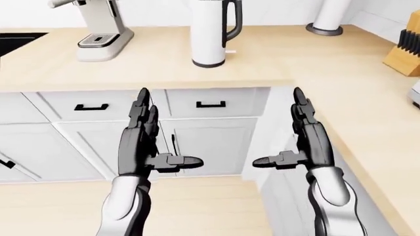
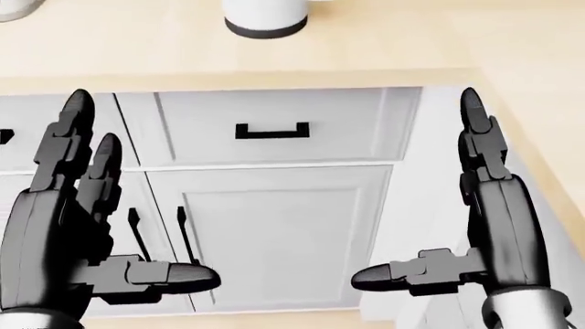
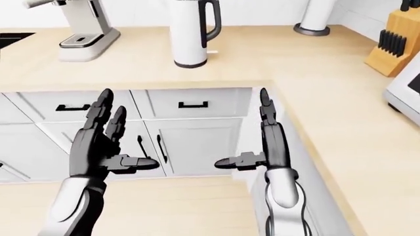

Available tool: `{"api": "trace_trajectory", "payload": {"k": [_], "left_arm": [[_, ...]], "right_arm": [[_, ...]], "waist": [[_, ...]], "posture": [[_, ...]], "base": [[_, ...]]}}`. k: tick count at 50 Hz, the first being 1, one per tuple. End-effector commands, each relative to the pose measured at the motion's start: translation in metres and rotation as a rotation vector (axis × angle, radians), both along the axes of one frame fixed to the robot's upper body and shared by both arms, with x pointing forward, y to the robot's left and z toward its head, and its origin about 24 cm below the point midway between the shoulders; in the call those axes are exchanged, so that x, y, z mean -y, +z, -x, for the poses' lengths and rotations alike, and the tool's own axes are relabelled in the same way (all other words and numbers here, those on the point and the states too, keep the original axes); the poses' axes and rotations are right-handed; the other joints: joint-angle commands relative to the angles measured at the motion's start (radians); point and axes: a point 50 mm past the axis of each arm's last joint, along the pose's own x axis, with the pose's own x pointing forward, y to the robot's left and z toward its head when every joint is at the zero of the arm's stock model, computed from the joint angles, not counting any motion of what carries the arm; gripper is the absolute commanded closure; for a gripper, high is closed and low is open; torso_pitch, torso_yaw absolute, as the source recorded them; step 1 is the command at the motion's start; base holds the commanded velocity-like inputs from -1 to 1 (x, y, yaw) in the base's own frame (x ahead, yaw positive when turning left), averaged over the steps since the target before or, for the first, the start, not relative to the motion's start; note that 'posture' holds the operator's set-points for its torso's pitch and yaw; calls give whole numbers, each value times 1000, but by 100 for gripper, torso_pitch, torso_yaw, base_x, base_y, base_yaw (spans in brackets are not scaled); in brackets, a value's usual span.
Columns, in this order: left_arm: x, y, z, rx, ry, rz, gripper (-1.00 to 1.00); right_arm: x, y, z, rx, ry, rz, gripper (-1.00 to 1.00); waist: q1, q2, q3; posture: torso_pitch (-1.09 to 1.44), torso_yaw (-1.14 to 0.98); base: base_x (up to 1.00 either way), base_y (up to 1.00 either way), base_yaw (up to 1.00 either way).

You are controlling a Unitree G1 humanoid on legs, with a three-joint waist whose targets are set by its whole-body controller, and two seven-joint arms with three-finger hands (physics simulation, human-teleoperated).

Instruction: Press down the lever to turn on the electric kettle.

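Nearest the cameras, both hands are up with palms facing each other. The left hand (image 1: 141, 142) is spread wide, fingers pointing up, thumb jutting toward the middle, holding nothing. The right hand (image 1: 308, 140) mirrors it, fingers straight up and thumb pointing inward, open wide and empty too. The two thumbs point at each other across a clear gap, nothing between them.

Behind the hands stand the white cabinets (image 2: 274, 226), a door with a dark vertical handle and above it a drawer (image 2: 274, 127) with a black pull. In the head view the drawer sits squarely between the two raised hands.

Up on the light wood counter (image 1: 275, 59) stands the electric kettle (image 1: 210, 32), tall and white with a dark base and a black handle on its right side in the left-eye view. It is upright near the counter's edge, well apart from both hands, a little left of the corner where the counter turns. The lever itself is too small to make out.

Left of the kettle sits a coffee machine (image 1: 102, 29). Further along to the right is a white cylinder on a dark base (image 1: 326, 22), and at the right edge a wooden knife block (image 3: 392, 42).
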Motion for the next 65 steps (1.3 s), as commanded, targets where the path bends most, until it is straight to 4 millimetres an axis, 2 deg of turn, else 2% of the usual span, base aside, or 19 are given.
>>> {"api": "trace_trajectory", "payload": {"k": [1, 4, 6, 11, 18, 20, 22, 24, 26, 31, 33, 35, 36, 40, 41, 47, 48, 53, 65], "left_arm": [[-2, 16, 3, 92, 9, -5, -100], [-2, 16, 4, 92, 9, -3, -100], [-2, 16, 3, 92, 10, -4, -100], [-2, 16, 4, 92, 10, -3, -100], [-2, 16, 4, 92, 11, -3, -100], [-2, 16, 4, 92, 11, -4, -100], [-2, 16, 3, 93, 11, -3, -100], [-2, 16, 3, 92, 12, -3, -100], [-2, 16, 3, 93, 11, -3, -100], [-2, 16, 3, 92, 11, -2, -100], [-2, 18, 3, 93, 11, -2, -100], [-2, 16, 3, 92, 11, -2, -100], [-2, 16, 3, 92, 11, -2, -100], [-3, 16, 3, 93, 12, -2, -100], [-3, 16, 3, 93, 12, -1, -100], [-2, 17, 3, 93, 11, -2, -100], [-2, 17, 4, 94, 11, -2, -100], [-2, 18, 4, 94, 11, -2, -100], [-3, 19, 4, 97, 11, 0, -100]], "right_arm": [[-3, 16, 2, 88, 11, 6, -100], [-3, 16, 2, 85, 10, 7, -100], [-3, 15, 2, 85, 11, 6, -100], [-4, 16, 2, 87, 16, 9, -100], [-4, 16, 2, 84, 14, 10, -100], [-4, 16, 2, 85, 14, 10, -100], [-4, 16, 2, 85, 14, 10, -100], [-4, 16, 2, 84, 13, 11, -100], [-4, 16, 2, 84, 13, 11, -100], [-4, 16, 2, 82, 12, 12, -100], [-4, 16, 2, 81, 11, 12, -100], [-4, 16, 2, 83, 12, 12, -100], [-4, 16, 2, 82, 13, 12, -100], [-4, 16, 2, 85, 13, 13, -100], [-4, 15, 2, 81, 6, 12, -100], [-3, 17, 3, 93, 0, 6, -100], [-3, 17, 3, 90, -2, 2, -100], [-3, 18, 4, 95, -1, 5, -100], [-3, 20, 4, 104, 3, 7, -100]], "waist": [[0, 3, -22], [-5, 21, -40], [-8, 29, -19], [-6, 55, -15], [-4, 29, -23], [-4, 7, -18], [-6, -37, -22], [-15, -13, -16], [-10, -20, -13], [-6, 18, -7], [-7, 46, -6], [-8, 107, -26], [2, 74, -17], [1, 61, -22], [-4, 47, -8], [13, -31, -10], [11, -6, -9], [1, 10, -27], [-6, 14, -41]], "posture": [[0, 0], [0, 0], [0, 0], [0, 0], [0, 0], [0, 0], [0, 0], [0, 0], [0, 0], [0, 0], [0, 0], [0, 0], [0, 0], [0, 0], [0, 0], [0, 0], [0, 0], [0, 0], [0, 0]], "base": [[0, 0, 0], [0, 0, 3], [0, 0, 8], [0, 0, 8], [0, 0, 8], [0, 0, 8], [0, 0, 7], [0, 0, 7], [0, 0, 8], [0, 0, 8], [0, 0, 13], [0, 0, 17], [0, 0, 17], [0, 0, 18], [0, 0, 0], [0, 0, 0], [0, 0, 0], [0, 0, 0], [0, 0, 0]]}}
